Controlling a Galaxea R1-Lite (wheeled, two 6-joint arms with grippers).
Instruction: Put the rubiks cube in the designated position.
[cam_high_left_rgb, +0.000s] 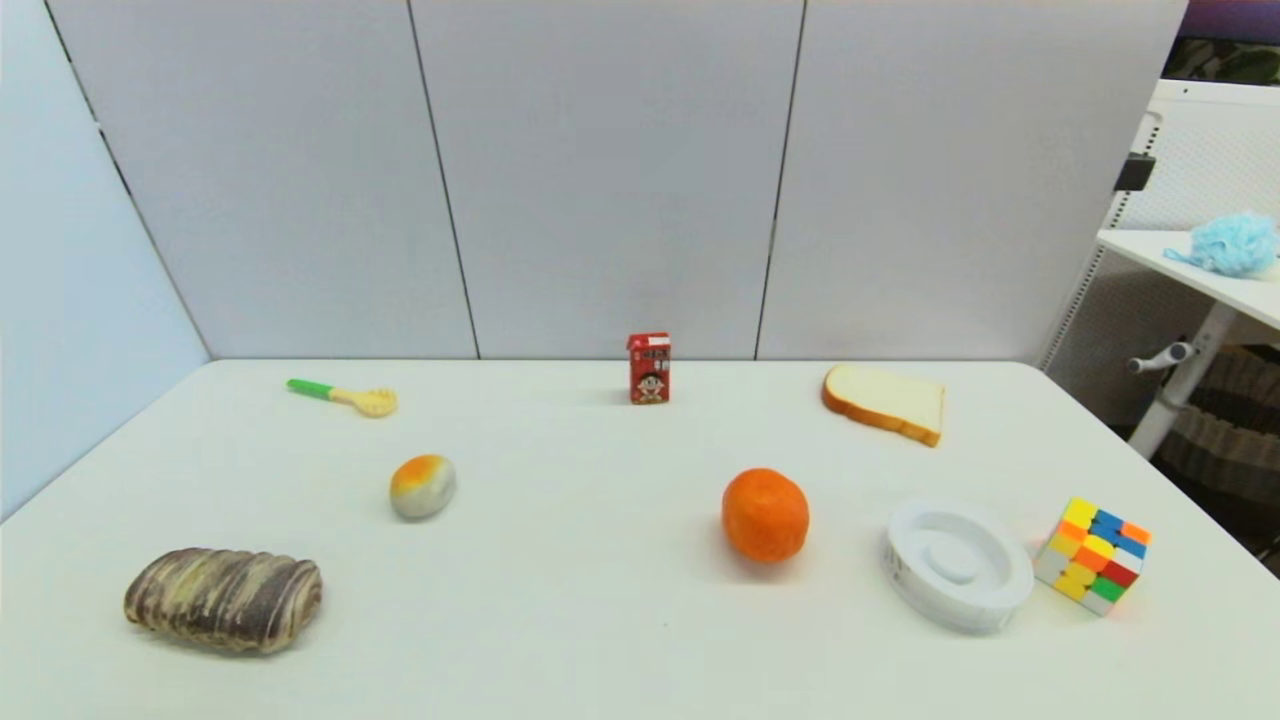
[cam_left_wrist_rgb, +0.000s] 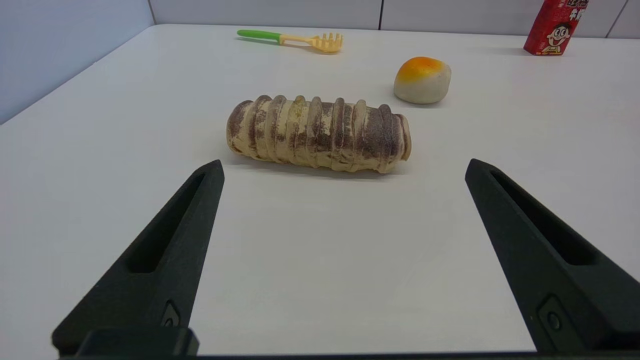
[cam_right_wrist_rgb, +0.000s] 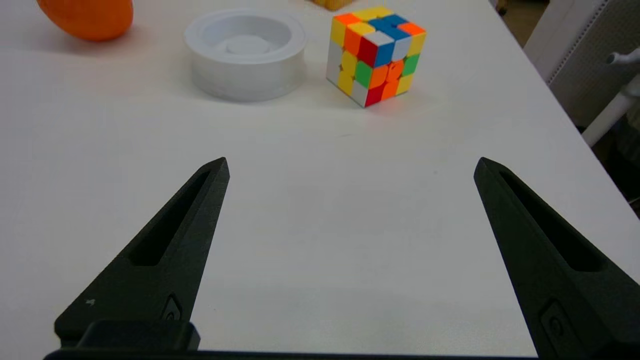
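The rubiks cube (cam_high_left_rgb: 1092, 555) sits on the white table at the front right, close to the right edge, just right of a white round dish (cam_high_left_rgb: 957, 565). The right wrist view shows the rubiks cube (cam_right_wrist_rgb: 376, 55) ahead of my right gripper (cam_right_wrist_rgb: 351, 167), which is open and empty, well short of it. My left gripper (cam_left_wrist_rgb: 343, 168) is open too, empty, facing a striped bread roll (cam_left_wrist_rgb: 318, 133). Neither arm shows in the head view. The designated position is bare tabletop with no mark that I can make out.
An orange (cam_high_left_rgb: 765, 514) lies left of the dish. A red drink carton (cam_high_left_rgb: 649, 368), a bread slice (cam_high_left_rgb: 886, 402) and a green-handled fork (cam_high_left_rgb: 343, 396) stand along the back. A small bun (cam_high_left_rgb: 422, 486) and the bread roll (cam_high_left_rgb: 224, 598) are on the left.
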